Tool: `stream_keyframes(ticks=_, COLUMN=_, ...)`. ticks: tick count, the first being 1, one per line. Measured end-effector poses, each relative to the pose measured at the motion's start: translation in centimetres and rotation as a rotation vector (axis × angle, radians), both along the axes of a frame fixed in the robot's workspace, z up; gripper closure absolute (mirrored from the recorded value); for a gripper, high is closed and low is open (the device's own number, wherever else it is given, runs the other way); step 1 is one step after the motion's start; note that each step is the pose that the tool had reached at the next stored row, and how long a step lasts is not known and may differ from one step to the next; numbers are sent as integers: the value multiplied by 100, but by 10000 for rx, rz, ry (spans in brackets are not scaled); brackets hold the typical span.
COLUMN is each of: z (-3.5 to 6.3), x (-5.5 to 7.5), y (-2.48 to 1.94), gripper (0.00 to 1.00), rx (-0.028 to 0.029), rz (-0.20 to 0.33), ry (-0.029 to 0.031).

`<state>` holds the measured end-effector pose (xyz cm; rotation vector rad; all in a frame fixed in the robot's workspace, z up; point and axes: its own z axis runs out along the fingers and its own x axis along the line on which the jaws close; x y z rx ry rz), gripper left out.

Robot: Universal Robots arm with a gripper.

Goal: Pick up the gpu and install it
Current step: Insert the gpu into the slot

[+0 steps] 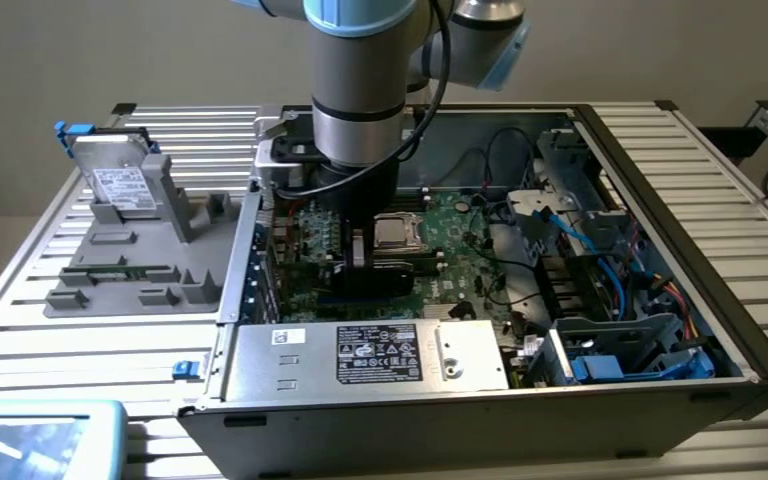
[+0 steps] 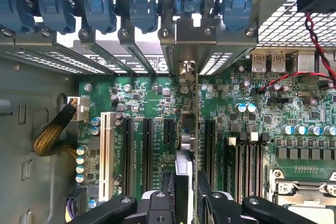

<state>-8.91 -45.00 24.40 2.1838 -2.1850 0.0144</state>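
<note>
Gripper (image 2: pixel 187 192) clenched on gpu (image 2: pixel 190 129), card edge-on. Its long axis runs along the slots (image 2: pixel 147 150), bracket toward the case rear, directly over the board (image 1: pixel 451 265).

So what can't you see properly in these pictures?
- Exterior view: the gripper and the card it holds are dark, their details hard to make out.
- Wrist view: the card is seen edge-on, so its faces are not visible, and whether it sits fully in its slot is unclear.
- Wrist view: the fingers are cut off by the picture's edge.
- Exterior view: the print on the hard drive label is too small to read.
</note>
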Motion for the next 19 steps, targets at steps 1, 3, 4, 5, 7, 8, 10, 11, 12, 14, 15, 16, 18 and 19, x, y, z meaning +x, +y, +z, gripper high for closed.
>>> stream_keyframes(ticks=1, z=-1, x=-1, y=0, gripper=72, rx=0, rz=5, ry=0)
stream_keyframes(ticks=3, z=-3, x=-7, y=0, gripper=72, rx=2, rz=16, ry=-3)
stream_keyframes(ticks=4, z=-4, x=-9, y=0, gripper=72, rx=4, rz=22, ry=-3)
stream_keyframes(ticks=5, z=-4, x=-10, y=1, gripper=72, rx=5, rz=30, ry=-1)
stream_keyframes(ticks=7, z=-4, x=-12, y=0, gripper=72, rx=8, rz=38, ry=0)
stream_keyframes(ticks=8, z=-4, x=-12, y=0, gripper=72, rx=9, rz=42, ry=0)
stream_keyframes(ticks=10, z=-5, x=-16, y=0, gripper=72, rx=11, rz=55, ry=-2)
stream_keyframes(ticks=11, z=-6, x=-19, y=0, gripper=72, rx=12, rz=66, ry=-2)
stream_keyframes(ticks=12, z=-7, x=-19, y=0, gripper=72, rx=12, rz=75, ry=-1)
stream_keyframes(ticks=14, z=-7, x=-20, y=0, gripper=72, rx=11, rz=79, ry=0)
stream_keyframes(ticks=15, z=-8, x=-21, y=0, gripper=72, rx=11, rz=79, ry=0)
stream_keyframes(ticks=16, z=-9, x=-21, y=0, gripper=72, rx=10, rz=82, ry=1)
stream_keyframes(ticks=18, z=-11, x=-21, y=-4, gripper=72, rx=16, rz=101, ry=-1)
stream_keyframes(ticks=19, z=-12, x=-21, y=-5, gripper=72, rx=18, rz=112, ry=-1)
